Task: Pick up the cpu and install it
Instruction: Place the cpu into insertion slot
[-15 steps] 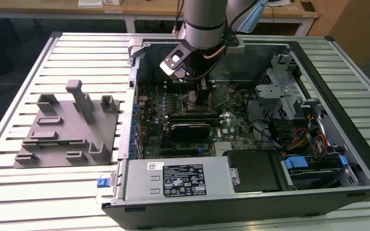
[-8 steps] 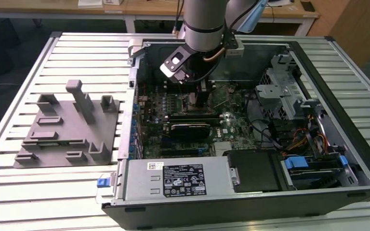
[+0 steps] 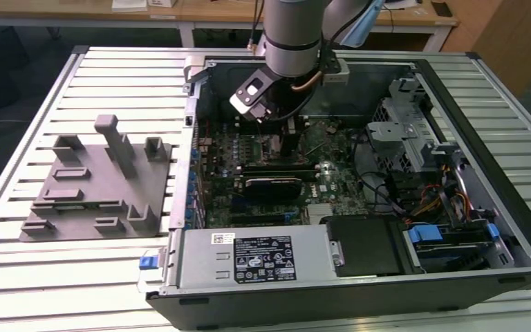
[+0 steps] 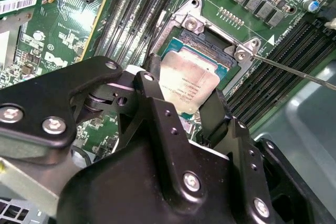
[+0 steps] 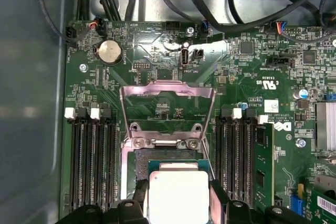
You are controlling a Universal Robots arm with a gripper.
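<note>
The pincer [image 5: 178,203] grips the cpu [image 5: 177,190] by two opposite edges, with a black finger [image 5: 140,195] pressed against each side. The chip's silver top faces the camera and sits over the open socket [image 5: 168,156]. The socket's hinged metal frame [image 5: 168,90] is swung back at the centre of the frame. Black memory slots [image 5: 94,156] flank the socket on the green motherboard [image 5: 247,72], and a coin cell [image 5: 110,52] lies beyond them.
</note>
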